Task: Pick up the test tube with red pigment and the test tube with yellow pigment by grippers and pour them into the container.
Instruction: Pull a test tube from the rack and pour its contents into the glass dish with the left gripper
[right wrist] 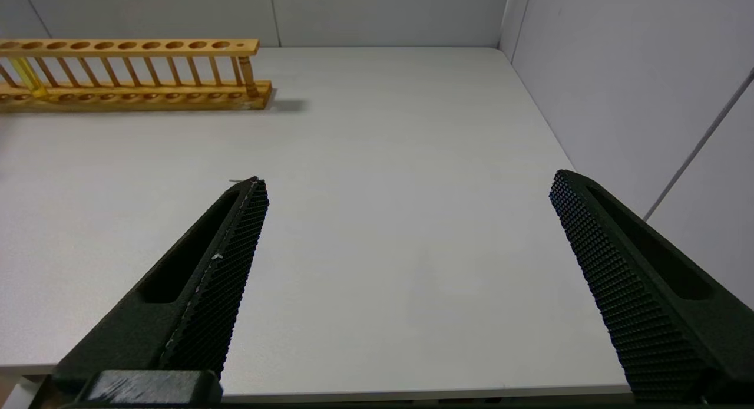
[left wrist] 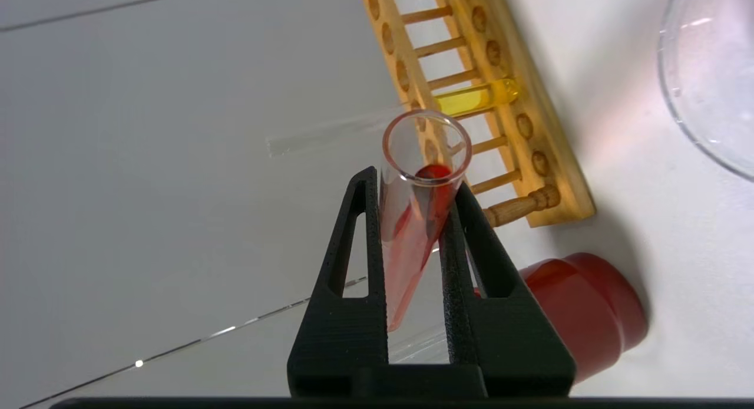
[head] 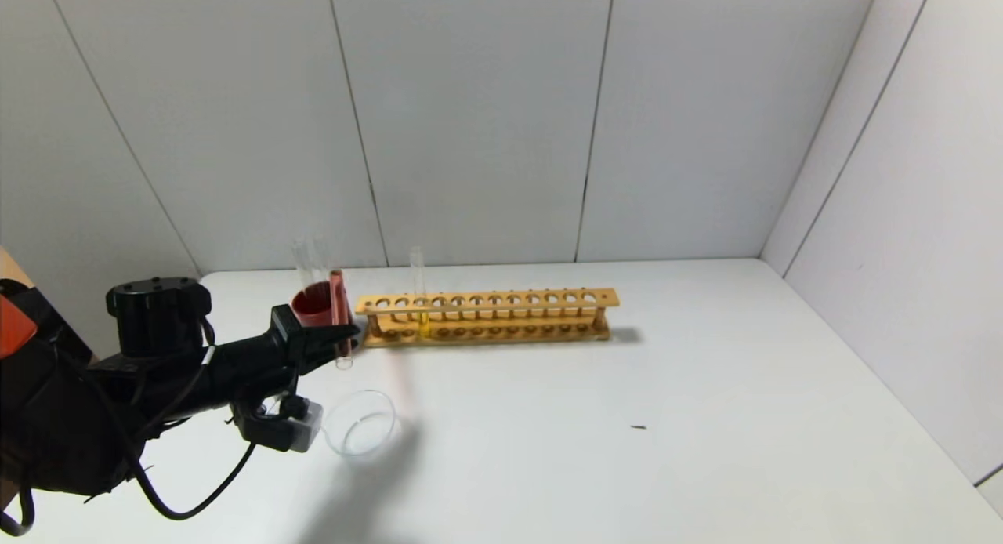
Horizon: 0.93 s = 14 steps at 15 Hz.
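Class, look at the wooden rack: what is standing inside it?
Inside the rack stands one tube, the yellow tube, near its left end. The other holes look empty. The left gripper holds the red tube outside the rack, hiding part of it.

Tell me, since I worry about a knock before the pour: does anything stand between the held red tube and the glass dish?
Nothing visible does. The left gripper is shut on the test tube with red pigment, and the container lies just in front of it on bare table. The red cup and wooden rack stand behind.
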Motion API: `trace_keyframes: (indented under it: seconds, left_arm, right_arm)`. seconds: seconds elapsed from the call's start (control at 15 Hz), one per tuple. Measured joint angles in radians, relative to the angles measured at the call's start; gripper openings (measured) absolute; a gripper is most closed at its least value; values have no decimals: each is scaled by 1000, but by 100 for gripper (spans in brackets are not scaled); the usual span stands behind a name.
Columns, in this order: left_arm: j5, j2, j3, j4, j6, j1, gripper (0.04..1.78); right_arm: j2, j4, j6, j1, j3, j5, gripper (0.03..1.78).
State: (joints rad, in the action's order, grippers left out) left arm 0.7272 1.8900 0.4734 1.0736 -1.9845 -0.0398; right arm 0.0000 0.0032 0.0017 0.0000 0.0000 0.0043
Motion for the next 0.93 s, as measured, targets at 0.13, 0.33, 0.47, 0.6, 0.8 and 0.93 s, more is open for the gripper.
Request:
trace_keyframes:
  seconds: [0.13,0.33,0.47,0.6,0.8,0.93]
  left_arm:
    - [-2,-6,-11,0,-17,2,31]
    - [-3,-12,-29,0,-24,11,31]
    - [-2,-13,-31,0,-31,17,31]
    - [-4,-11,-33,0,-44,21,31]
    - [-6,-2,-32,0,-46,38,31]
    - [-6,4,-30,1,-52,46,31]
  right_arm:
    - [0,0,0,0,0,0,175]
    - [0,0,0,0,0,0,175]
    - [0,0,0,0,0,0,175]
    - [0,0,0,0,0,0,175]
    - [0,0,0,0,0,0,175]
    - [0,0,0,0,0,0,175]
